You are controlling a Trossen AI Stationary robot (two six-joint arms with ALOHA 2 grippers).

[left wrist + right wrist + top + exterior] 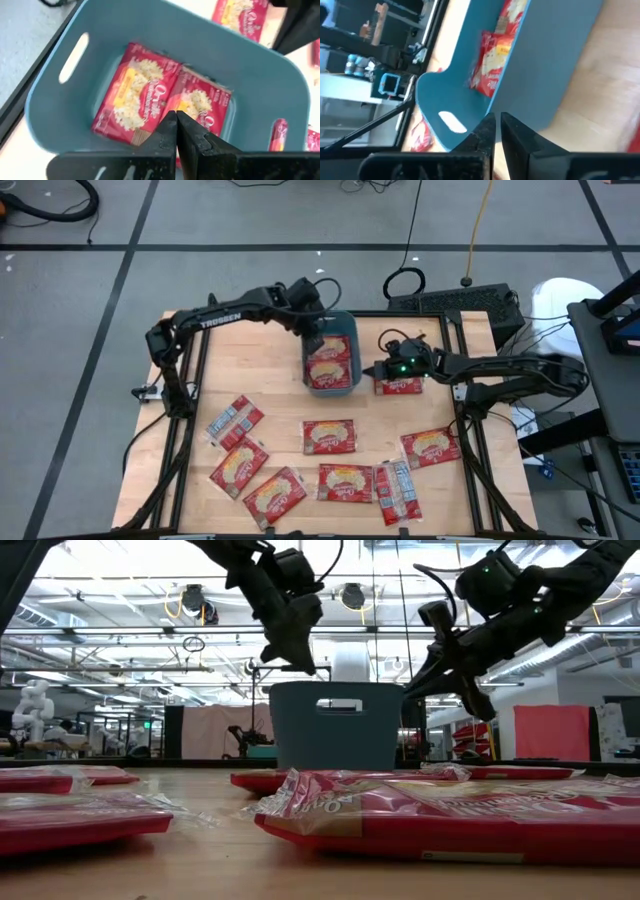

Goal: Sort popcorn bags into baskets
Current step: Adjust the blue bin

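The teal basket stands at the table's far middle with two red popcorn bags lying flat on its floor. My left gripper hangs shut above the basket's far end, holding nothing. My right gripper hovers just right of the basket, its fingers together with nothing between them, above the left end of a popcorn bag that lies flat on the table. Several more bags lie flat across the near half of the table.
A black frame borders the wooden table on the left, right and far sides. Loose bags lie close together along the near edge. Bare wood shows left of the basket. In the low view a bag fills the foreground.
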